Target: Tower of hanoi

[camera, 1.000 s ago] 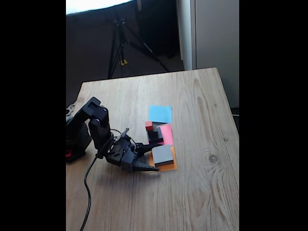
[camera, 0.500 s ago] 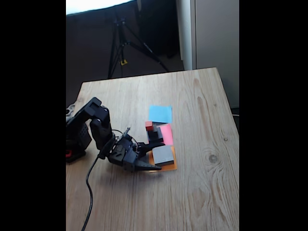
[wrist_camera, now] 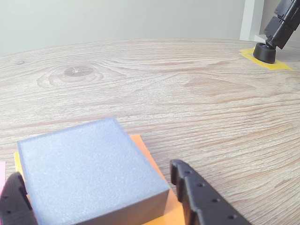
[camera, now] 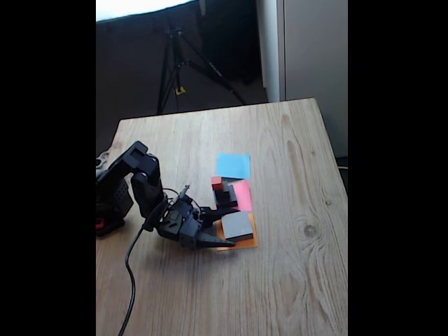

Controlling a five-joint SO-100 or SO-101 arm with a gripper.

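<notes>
Gripper (wrist_camera: 96, 197) spread open, one finger (wrist_camera: 201, 197) either side of the big grey block (wrist_camera: 86, 171), not clamped on it as far as can be told. Block sitting on the orange paper (camera: 243, 240). Arm (camera: 143, 185) folded low over the wooden table (camera: 294, 280), reaching right in the fixed view. Smaller dark block (camera: 225, 197) with the red cube (camera: 216, 183) on top of it over by the pink paper (camera: 243, 194), blue paper (camera: 233, 166) further back. No readable writing anywhere. Tripod (camera: 178, 59) in the dark background; black foot on yellow tape (wrist_camera: 265, 52) in the wrist view.
</notes>
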